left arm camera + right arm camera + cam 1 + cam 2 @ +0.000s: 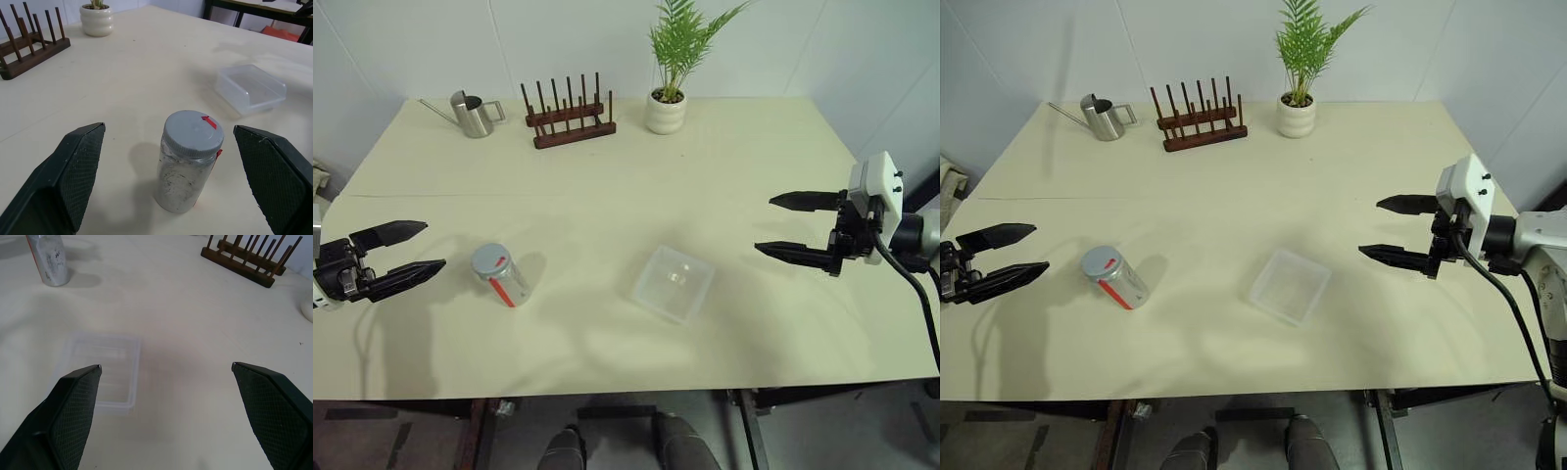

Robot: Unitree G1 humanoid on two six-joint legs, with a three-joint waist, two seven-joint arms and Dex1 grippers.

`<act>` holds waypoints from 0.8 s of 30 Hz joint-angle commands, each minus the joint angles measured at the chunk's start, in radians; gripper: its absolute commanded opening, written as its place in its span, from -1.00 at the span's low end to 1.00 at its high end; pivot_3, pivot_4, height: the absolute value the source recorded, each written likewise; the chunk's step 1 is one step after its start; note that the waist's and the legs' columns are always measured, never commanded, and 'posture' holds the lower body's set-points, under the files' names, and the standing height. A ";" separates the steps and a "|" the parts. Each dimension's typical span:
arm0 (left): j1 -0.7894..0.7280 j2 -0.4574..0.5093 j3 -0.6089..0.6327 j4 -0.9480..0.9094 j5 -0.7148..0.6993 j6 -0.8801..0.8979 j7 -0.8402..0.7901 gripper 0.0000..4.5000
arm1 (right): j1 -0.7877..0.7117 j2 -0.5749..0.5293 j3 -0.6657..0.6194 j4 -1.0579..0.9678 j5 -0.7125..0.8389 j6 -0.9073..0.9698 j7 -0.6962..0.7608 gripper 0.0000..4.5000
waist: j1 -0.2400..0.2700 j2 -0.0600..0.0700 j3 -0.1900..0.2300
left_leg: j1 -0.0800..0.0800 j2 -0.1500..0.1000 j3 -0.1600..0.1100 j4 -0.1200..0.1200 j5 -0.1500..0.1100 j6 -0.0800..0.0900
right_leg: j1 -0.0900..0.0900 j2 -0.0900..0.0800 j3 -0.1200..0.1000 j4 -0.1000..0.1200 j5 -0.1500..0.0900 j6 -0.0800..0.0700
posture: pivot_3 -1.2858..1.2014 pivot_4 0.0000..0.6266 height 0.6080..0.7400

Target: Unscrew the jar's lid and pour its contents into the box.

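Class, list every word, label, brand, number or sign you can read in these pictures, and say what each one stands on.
No readable words, brands or numbers anywhere.
Lid of the jar: a red arrow-like mark, no lettering.
Jar side: a plain red strip, no text.
Box, watering can, wooden rack, plant pot: unmarked.

jar (pixel 188 166) contents hidden behind clouded wall

Cream table (pixel 607 196), white walls (pixel 558 39), grey floor (pixel 617 431)
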 commanded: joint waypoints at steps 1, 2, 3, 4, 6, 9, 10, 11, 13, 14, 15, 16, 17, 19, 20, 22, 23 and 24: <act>-0.007 0.004 0.016 -0.024 -0.022 -0.001 -0.001 1.00 | -0.009 0.006 -0.039 -0.042 0.034 -0.004 -0.009 1.00 | 0.001 0.000 0.000 | 0.000 0.000 0.000 0.000 0.000 0.000 | 0.000 0.000 0.000 0.000 0.000 0.000 | 0.03 -0.52 1.00; -0.010 0.004 0.017 -0.022 -0.022 -0.005 0.000 1.00 | -0.007 0.009 -0.043 -0.044 0.038 -0.006 -0.011 1.00 | 0.001 0.000 0.000 | 0.000 0.000 0.000 0.000 0.000 0.000 | -0.001 0.000 0.000 0.001 0.000 0.000 | 0.03 -0.52 1.00; -0.012 0.004 0.018 -0.023 -0.023 -0.002 0.002 1.00 | -0.005 0.011 -0.042 -0.043 0.038 -0.010 -0.014 1.00 | 0.002 0.000 0.000 | 0.000 0.000 0.000 0.000 0.000 0.000 | -0.001 0.000 0.000 0.001 0.000 0.000 | 0.03 -0.52 1.00; -0.013 0.005 0.018 -0.025 -0.024 0.000 0.003 1.00 | -0.004 0.012 -0.039 -0.042 0.037 -0.016 -0.012 1.00 | 0.002 0.000 0.000 | 0.000 0.000 0.000 0.000 0.000 0.000 | -0.001 0.000 0.000 0.002 0.000 0.000 | 0.03 -0.52 1.00; -0.017 0.004 0.024 -0.031 -0.024 0.000 0.016 1.00 | -0.005 0.017 -0.034 -0.041 0.040 -0.019 -0.012 1.00 | 0.002 0.000 0.000 | 0.000 0.000 0.000 0.001 0.000 0.000 | -0.001 0.000 0.000 0.002 0.000 0.000 | 0.03 -0.52 1.00; -0.020 -0.012 0.037 -0.064 -0.033 -0.004 0.051 1.00 | -0.007 0.033 -0.016 -0.046 0.048 -0.019 -0.004 1.00 | 0.002 0.000 0.000 | 0.000 0.000 0.000 0.003 0.000 0.000 | -0.001 0.000 0.000 0.003 0.000 0.000 | 0.03 -0.52 1.00; -0.022 -0.016 0.041 -0.069 -0.034 -0.007 0.059 1.00 | -0.010 0.041 -0.004 -0.053 0.051 -0.014 -0.003 1.00 | 0.002 0.000 0.000 | 0.000 0.000 0.000 0.003 0.000 0.000 | -0.001 0.000 0.000 0.004 0.000 0.000 | 0.03 -0.52 1.00; -0.014 -0.033 0.054 -0.115 -0.050 0.002 0.089 1.00 | -0.010 0.046 0.005 -0.053 0.057 -0.013 0.012 1.00 | 0.002 0.000 0.000 | 0.000 0.000 0.000 0.003 0.000 0.000 | -0.001 0.000 0.000 0.004 0.000 0.000 | 0.03 -0.52 1.00; 0.001 -0.070 0.087 -0.232 -0.096 0.033 0.161 1.00 | -0.023 0.065 0.027 -0.044 0.061 -0.011 0.028 1.00 | 0.002 0.000 0.000 | -0.001 0.000 0.000 0.004 0.000 0.000 | -0.001 0.000 0.000 0.005 0.000 0.000 | 0.03 -0.52 1.00; 0.004 -0.078 0.101 -0.263 -0.110 0.044 0.182 1.00 | -0.034 0.076 0.040 -0.045 0.061 -0.005 0.025 1.00 | 0.001 0.000 0.000 | -0.001 0.000 0.000 0.005 0.000 0.000 | -0.001 0.000 0.000 0.005 0.000 0.000 | 0.03 -0.52 1.00; 0.012 -0.082 0.116 -0.290 -0.124 0.059 0.198 1.00 | -0.051 0.091 0.055 -0.043 0.056 -0.007 0.020 1.00 | 0.000 0.000 0.000 | -0.001 0.000 0.000 0.006 0.000 0.000 | -0.001 0.000 0.001 0.006 0.000 0.000 | 0.03 -0.52 1.00; 0.025 -0.094 0.128 -0.334 -0.132 0.072 0.233 1.00 | -0.069 0.109 0.070 -0.027 0.049 -0.020 0.023 1.00 | -0.002 0.000 0.000 | -0.001 0.000 0.000 0.007 0.000 0.000 | -0.001 0.001 0.001 0.006 0.000 0.001 | 0.03 -0.52 1.00; 0.047 -0.114 0.141 -0.396 -0.148 0.090 0.279 1.00 | -0.084 0.124 0.081 -0.003 0.043 -0.035 0.032 1.00 | -0.005 0.000 0.000 | -0.001 0.000 0.000 0.007 0.000 0.000 | -0.001 0.001 0.001 0.007 0.000 0.001 | 0.03 -0.52 1.00; 0.118 -0.157 0.161 -0.538 -0.180 0.135 0.364 1.00 | -0.102 0.136 0.098 0.051 0.026 -0.069 0.070 1.00 | -0.001 0.000 0.000 | -0.001 0.000 0.001 0.009 0.000 0.000 | -0.001 0.001 0.002 0.007 0.001 0.002 | 0.03 -0.52 1.00; 0.139 -0.162 0.169 -0.562 -0.186 0.146 0.378 1.00 | -0.114 0.143 0.113 0.063 0.014 -0.077 0.077 1.00 | 0.001 0.000 0.000 | -0.001 0.000 0.001 0.010 0.000 0.000 | 0.000 0.001 0.002 0.008 0.001 0.002 | 0.03 -0.52 1.00; 0.201 -0.205 0.186 -0.644 -0.175 0.144 0.443 1.00 | -0.136 0.159 0.134 0.097 0.003 -0.090 0.094 1.00 | 0.002 0.000 0.000 | -0.001 0.000 0.001 0.011 0.000 0.000 | 0.000 0.001 0.003 0.007 0.001 0.002 | 0.03 -0.52 1.00; 0.232 -0.239 0.188 -0.700 -0.164 0.136 0.497 1.00 | -0.142 0.163 0.141 0.119 -0.003 -0.105 0.113 1.00 | 0.002 0.000 0.000 | -0.001 0.000 0.001 0.012 0.000 0.000 | 0.000 0.001 0.003 0.007 0.001 0.002 | 0.03 -0.52 1.00; 0.252 -0.261 0.191 -0.733 -0.157 0.129 0.531 1.00 | -0.148 0.168 0.148 0.133 -0.008 -0.115 0.124 1.00 | 0.002 0.000 0.000 | -0.001 -0.001 0.001 0.013 0.000 0.000 | 0.001 0.000 0.003 0.007 0.001 0.003 | 0.03 -0.52 1.00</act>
